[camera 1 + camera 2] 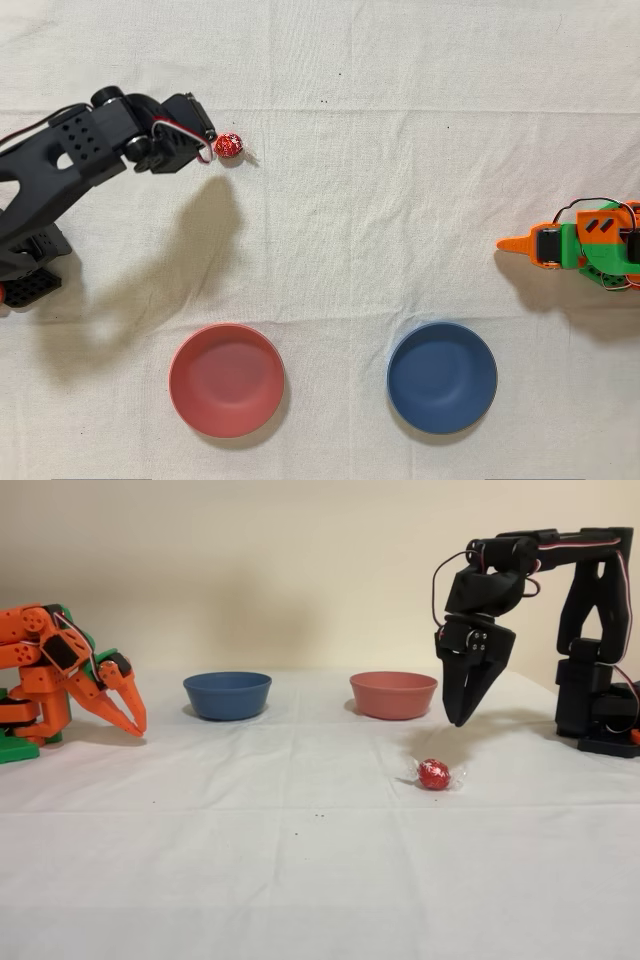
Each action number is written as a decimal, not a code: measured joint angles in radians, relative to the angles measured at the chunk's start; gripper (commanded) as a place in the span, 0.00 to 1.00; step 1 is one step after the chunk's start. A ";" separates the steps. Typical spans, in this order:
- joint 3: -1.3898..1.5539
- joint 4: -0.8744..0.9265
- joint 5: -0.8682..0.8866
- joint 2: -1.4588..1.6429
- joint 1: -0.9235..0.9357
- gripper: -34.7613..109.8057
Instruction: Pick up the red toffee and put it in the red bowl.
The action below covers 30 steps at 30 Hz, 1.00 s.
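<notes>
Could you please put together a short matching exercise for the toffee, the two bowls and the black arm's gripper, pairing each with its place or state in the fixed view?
Things:
1. red toffee
2. red bowl
3. blue bowl
4. gripper

Places or states, fixed view:
A. hangs above the cloth, fingertips pointing down
B. the left one of two dishes, nothing in it
C. lies on the cloth, nearest the camera
D. stands behind the candy, slightly left of it

Pairs: 1-C, 2-D, 3-B, 4-A

Red toffee (pixel 434 774): foil-wrapped, lies on bench, well apart from empty, upright salmon-red red bowl (pixel 393 694).
</notes>
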 measured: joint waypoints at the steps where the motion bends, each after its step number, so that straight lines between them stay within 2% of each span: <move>1: -0.008 -0.005 -0.003 -0.009 -0.005 0.24; 5: -0.044 -0.008 -0.023 -0.052 -0.017 0.24; 11: -0.057 0.049 -0.258 -0.058 -0.014 0.25; 17: -0.055 0.035 -0.319 -0.058 -0.014 0.25; 24: -0.014 0.017 -0.351 -0.058 -0.008 0.40; 30: 0.018 0.014 -0.388 -0.060 0.002 0.46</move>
